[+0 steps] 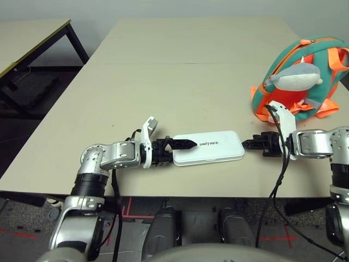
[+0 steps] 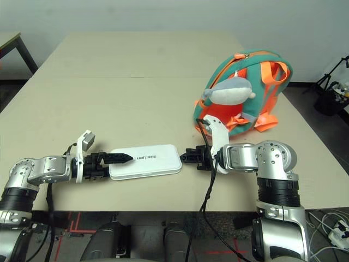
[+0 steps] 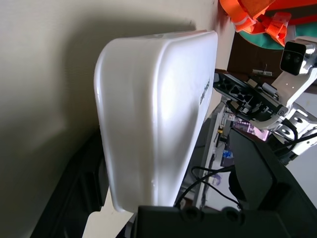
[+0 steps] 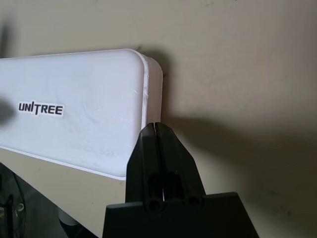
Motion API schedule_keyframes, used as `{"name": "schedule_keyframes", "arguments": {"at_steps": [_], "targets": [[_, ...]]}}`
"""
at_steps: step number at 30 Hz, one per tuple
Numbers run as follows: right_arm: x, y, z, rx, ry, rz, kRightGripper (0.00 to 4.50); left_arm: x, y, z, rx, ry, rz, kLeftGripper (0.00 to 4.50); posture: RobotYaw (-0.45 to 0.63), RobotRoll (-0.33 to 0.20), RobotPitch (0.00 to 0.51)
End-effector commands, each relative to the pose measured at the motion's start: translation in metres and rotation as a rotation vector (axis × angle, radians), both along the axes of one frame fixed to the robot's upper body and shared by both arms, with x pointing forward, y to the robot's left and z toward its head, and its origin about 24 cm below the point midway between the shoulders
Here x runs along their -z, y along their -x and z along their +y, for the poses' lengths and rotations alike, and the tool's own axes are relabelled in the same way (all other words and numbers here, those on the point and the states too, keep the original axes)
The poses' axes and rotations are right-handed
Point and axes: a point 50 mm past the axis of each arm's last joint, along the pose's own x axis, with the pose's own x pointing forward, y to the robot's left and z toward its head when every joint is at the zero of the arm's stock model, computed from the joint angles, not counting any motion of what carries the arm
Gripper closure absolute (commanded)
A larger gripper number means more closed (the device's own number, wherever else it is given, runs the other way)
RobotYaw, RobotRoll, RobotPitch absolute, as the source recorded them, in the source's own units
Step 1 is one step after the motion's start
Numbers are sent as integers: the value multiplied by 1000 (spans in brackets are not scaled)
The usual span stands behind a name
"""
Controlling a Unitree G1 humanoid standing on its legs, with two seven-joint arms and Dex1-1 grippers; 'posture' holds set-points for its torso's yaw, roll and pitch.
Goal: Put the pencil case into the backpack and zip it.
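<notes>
L gripper (image 1: 182, 144) open around pencil case (image 1: 210, 147)

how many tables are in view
2. The large beige table holds the flat white pencil case and the teal-and-orange backpack; a second, black-framed table stands beyond its far left corner.

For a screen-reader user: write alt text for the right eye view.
A white pencil case lies flat near the table's front edge, the left claw open around its left end. The right claw, shut and empty, points at its right end. A teal-and-orange backpack with a plush shark stands behind the right arm.
</notes>
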Motion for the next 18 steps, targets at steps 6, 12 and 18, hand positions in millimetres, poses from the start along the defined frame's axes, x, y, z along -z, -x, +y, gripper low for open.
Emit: {"name": "schedule_keyframes", "arguments": {"at_steps": [6, 12, 18], "targets": [[0, 3, 0, -23, 28, 13, 4500, 8, 9, 1, 28, -65, 21, 2489, 6, 0, 76], [-13, 5, -11, -17, 54, -46, 3833, -11, -1, 16, 16, -75, -60, 3100, 18, 0, 76], [-44, 21, -35, -57, 190, -250, 1985, -41, -10, 30, -32, -127, -238, 3101, 28, 0, 65]]}}
